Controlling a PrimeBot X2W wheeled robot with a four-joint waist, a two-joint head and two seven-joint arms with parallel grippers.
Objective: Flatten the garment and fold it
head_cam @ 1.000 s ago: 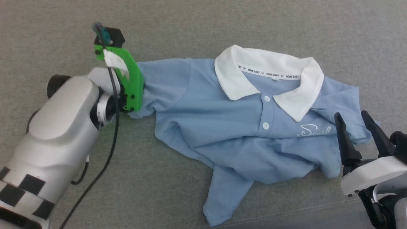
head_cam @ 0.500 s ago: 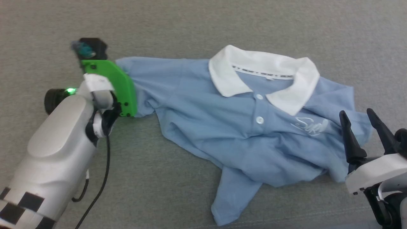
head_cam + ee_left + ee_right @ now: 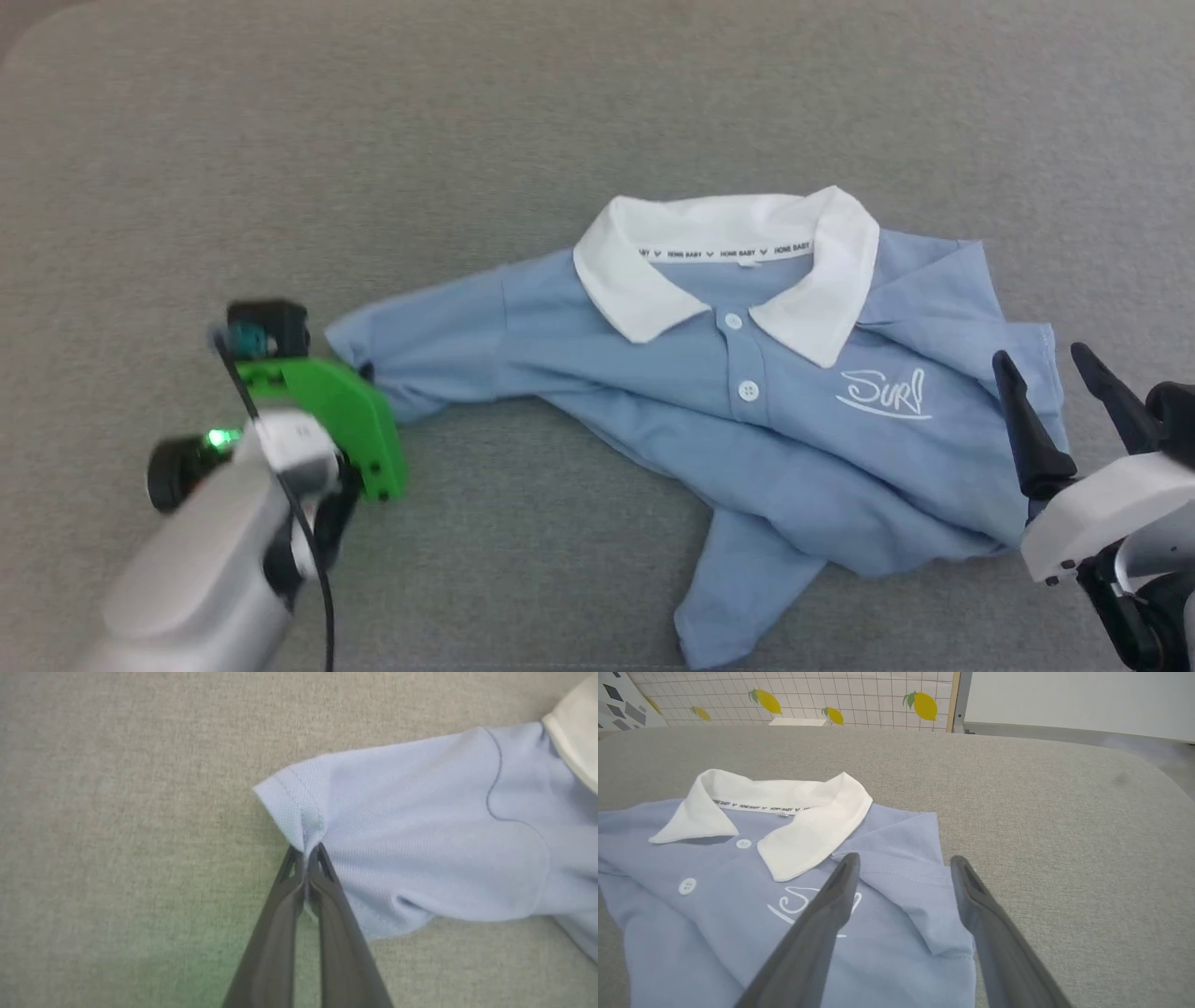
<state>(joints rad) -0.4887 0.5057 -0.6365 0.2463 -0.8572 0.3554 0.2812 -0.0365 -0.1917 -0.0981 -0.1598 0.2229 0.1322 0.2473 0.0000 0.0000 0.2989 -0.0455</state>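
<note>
Plainly judged the garment (image 3: 794,448) soft, light and limp, likelier to drag and wrinkle than to slide flat. Found it lying rumpled across the middle and right of the head view on the grey tabletop (image 3: 467,140), collar (image 3: 719,252) toward the top of the frame, lower part bunched toward the bottom. Reckoned hems and sleeve edges the best places to pinch. Saw the left tool (image 3: 306,851) at lower left, reaching low, pressed together on the cuff of the sleeve (image 3: 397,812). Saw the right tool (image 3: 1038,359) at lower right, fingers apart, holding nothing, poised near the folded-over cloth at the shirt's right edge.
</note>
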